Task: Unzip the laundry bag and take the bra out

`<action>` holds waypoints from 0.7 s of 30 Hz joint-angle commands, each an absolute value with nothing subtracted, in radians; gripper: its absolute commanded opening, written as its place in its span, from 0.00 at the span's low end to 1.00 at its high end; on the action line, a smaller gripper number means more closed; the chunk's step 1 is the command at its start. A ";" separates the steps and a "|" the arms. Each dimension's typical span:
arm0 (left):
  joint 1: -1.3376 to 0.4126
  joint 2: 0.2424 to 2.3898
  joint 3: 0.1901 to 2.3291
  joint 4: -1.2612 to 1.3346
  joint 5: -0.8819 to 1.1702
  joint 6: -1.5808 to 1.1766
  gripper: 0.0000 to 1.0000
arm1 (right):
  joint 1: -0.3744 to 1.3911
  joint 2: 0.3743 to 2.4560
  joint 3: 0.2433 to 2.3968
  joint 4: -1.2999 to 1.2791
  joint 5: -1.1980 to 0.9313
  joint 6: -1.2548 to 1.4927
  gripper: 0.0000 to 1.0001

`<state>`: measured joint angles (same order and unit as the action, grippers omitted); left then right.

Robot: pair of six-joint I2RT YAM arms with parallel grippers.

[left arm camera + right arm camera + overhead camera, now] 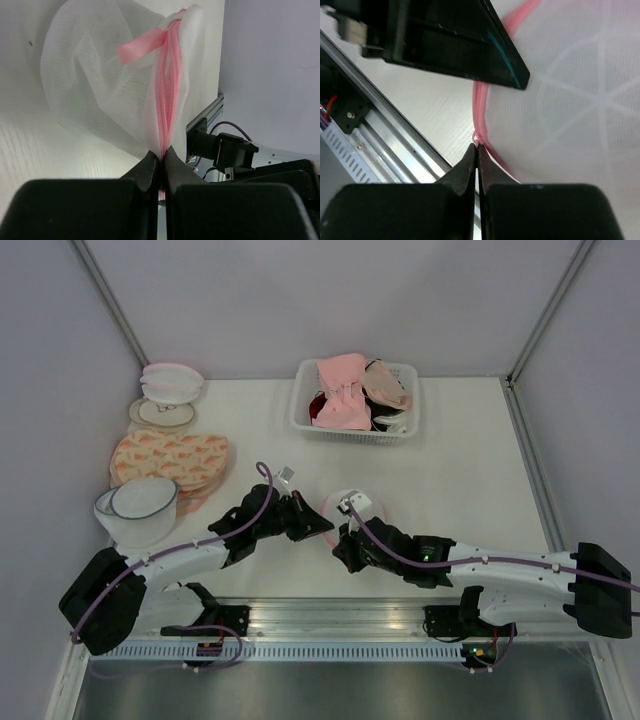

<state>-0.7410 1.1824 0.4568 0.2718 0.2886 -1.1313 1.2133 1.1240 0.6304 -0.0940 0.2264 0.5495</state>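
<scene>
At the front middle of the table (470, 455), pinched from both sides: the laundry bag (350, 502), white mesh with pink zipper trim (167, 85). Mostly hidden from above by the two wrists, with only a pink arc of rim and a little mesh showing. In the left wrist view, stands up on its rim, the trim running from the fingertips straight up the frame to a pink ribbon loop (141, 46) at the far end, mesh bulging away to the left. No telling whether the zipper is done up, nor what lies inside the mesh.

Left gripper (161, 154) closed tight on the trim at its near end, no gap between the fingers. Right gripper (477, 146) likewise closed to nothing, nipping a small pink tab (477, 137) on the trim, just beside the left one.

Further out, on the white tabletop: a white basket (300, 410) of mixed-colour clothes at the back, flat orange-patterned bags (170, 457) and a blue-rimmed mesh dome (140, 508) to the left. Pale grey walls all round; an aluminium rail (330, 615) along the near edge.
</scene>
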 commanded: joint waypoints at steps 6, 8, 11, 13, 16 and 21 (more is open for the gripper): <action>-0.706 1.101 0.508 0.176 0.238 -1.034 0.02 | 1.216 1.210 0.638 -0.342 0.320 0.658 0.00; -0.703 1.103 0.514 0.166 0.256 -1.013 0.02 | 1.216 1.212 0.664 -0.400 0.455 0.710 0.00; -0.703 1.115 0.523 0.160 0.287 -0.985 0.02 | 1.206 1.219 0.705 -0.520 0.648 0.782 0.01; -0.701 1.129 0.529 0.161 0.308 -0.970 0.02 | 1.172 1.233 0.725 -0.589 0.725 0.808 0.00; -0.700 1.147 0.541 0.153 0.337 -0.933 0.02 | 1.089 1.250 0.732 -0.566 0.791 0.776 0.00; -0.695 1.186 0.567 0.153 0.370 -0.899 0.02 | 0.948 1.299 0.709 -0.389 0.775 0.613 0.01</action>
